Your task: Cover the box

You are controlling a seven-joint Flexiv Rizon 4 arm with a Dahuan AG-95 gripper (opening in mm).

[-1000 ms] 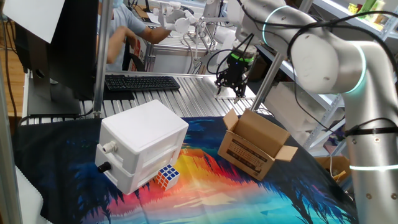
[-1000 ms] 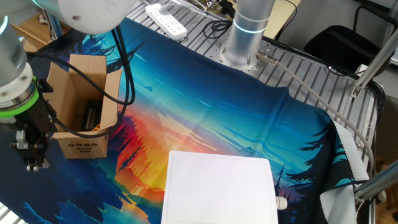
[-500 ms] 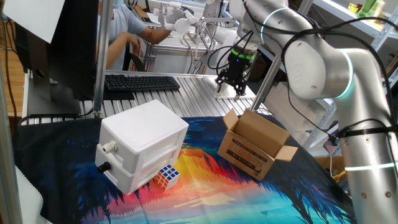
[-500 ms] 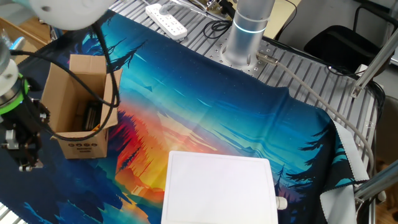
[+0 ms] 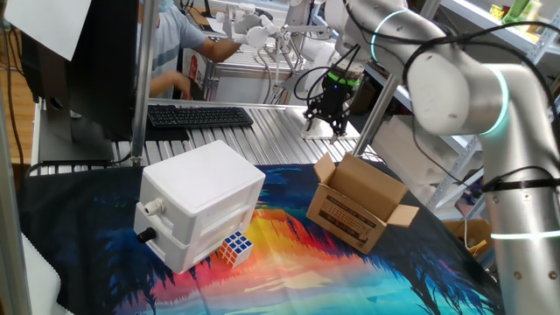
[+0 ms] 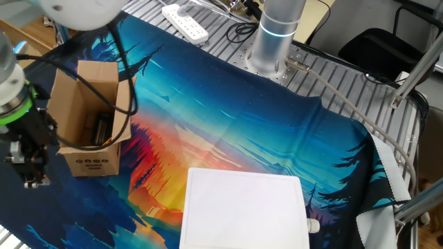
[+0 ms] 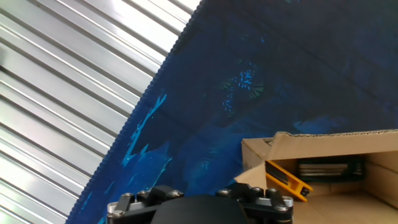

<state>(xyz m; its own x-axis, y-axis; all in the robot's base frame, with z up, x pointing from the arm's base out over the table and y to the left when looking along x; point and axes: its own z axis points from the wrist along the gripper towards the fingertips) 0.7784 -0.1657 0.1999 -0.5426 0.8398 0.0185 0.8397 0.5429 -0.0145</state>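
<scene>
The box (image 5: 354, 206) is a small brown cardboard carton with black print on its side. It stands on the colourful mat with its top flaps open. It also shows in the other fixed view (image 6: 90, 111), with dark items and a yellow piece inside, and at the lower right of the hand view (image 7: 323, 177). My gripper (image 5: 325, 120) hangs raised just beyond the box's far side, over the mat edge. In the other fixed view the gripper (image 6: 31, 176) is left of the box and apart from it. Its fingers are wide open and hold nothing.
A large white plastic box with knobs (image 5: 197, 206) stands on the mat's left, with a Rubik's cube (image 5: 234, 248) at its front. A keyboard (image 5: 197, 115) lies on the slatted metal table behind. A power strip (image 6: 185, 22) and the arm's base (image 6: 277, 34) are at the far edge.
The gripper has shifted only slightly beside the box, a little away and back. The box and its flaps have not moved.
</scene>
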